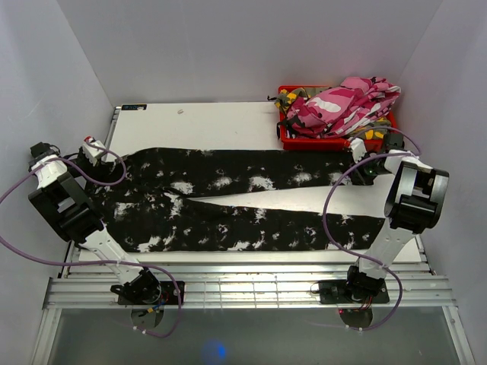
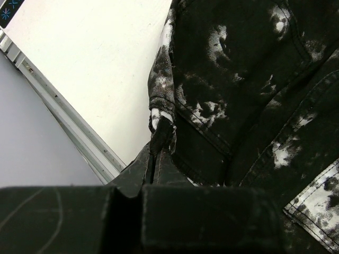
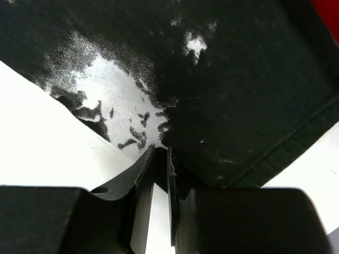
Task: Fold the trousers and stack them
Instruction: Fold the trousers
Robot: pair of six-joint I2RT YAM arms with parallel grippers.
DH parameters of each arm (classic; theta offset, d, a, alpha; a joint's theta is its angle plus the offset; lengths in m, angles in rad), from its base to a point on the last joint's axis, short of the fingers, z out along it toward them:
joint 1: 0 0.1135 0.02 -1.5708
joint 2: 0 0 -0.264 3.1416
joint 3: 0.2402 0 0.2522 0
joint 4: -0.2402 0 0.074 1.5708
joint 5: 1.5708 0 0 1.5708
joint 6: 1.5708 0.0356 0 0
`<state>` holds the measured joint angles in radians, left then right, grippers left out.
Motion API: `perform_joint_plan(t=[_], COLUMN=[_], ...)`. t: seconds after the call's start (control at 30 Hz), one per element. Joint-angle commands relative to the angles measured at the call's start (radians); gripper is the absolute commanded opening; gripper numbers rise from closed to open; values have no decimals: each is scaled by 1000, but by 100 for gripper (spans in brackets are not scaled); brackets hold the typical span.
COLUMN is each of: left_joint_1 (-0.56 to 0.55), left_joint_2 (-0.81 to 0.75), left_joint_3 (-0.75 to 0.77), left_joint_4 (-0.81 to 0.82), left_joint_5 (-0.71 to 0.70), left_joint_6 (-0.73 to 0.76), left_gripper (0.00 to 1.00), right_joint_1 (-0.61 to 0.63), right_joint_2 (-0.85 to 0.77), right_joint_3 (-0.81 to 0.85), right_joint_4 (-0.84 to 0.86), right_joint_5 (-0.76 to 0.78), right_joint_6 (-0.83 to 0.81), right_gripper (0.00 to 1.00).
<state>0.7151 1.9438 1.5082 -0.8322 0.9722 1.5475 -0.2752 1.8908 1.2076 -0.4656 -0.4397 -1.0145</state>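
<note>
Bolted to the near rail, the left arm base (image 1: 141, 293) and the right arm base (image 1: 358, 293) sit closest to the overhead camera, and the white table (image 1: 213, 122) stretches beyond them. Black trousers (image 1: 228, 205) with white splotches lie spread flat across the table, with the waist at the left and the two legs running to the right. A narrow wedge of bare table shows between the legs. The left gripper (image 2: 159, 151) is at the far left corner of the waist, and its jaws are clenched on a bunched fold of the waistband edge, close to the table's left rail. The right gripper (image 3: 160, 153) is at the end of the far leg, just in front of a red bin (image 1: 335, 143). Its fingers stand nearly together with only a thin slit between them, and their tips meet the edge of the cloth near the hem. Whether any cloth is pinched between them cannot be told. Pink-white camouflage trousers (image 1: 350, 103) are heaped in the bin at the far right corner of the table, spilling over its rim.
</note>
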Motion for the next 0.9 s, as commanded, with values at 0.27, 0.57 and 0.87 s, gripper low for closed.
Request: perform_joint_plan(t=[0.27, 0.57, 0.87], left_joint_1=[0, 0, -25], left_joint_2=[-8, 0, 40], left_joint_3=[18, 32, 49], left_joint_4=[-33, -62, -68], left_joint_5=[3, 8, -24], left_joint_6=[43, 83, 99], left_gripper=[0, 0, 0], right_joint_1=[-42, -140, -137], right_joint_2=[-100, -211, 88], right_joint_3=[-175, -25, 460], right_joint_4=[-221, -545, -504], right_joint_5=[154, 64, -44], right_joint_6=[-235, -406, -256], right_gripper=[11, 19, 90])
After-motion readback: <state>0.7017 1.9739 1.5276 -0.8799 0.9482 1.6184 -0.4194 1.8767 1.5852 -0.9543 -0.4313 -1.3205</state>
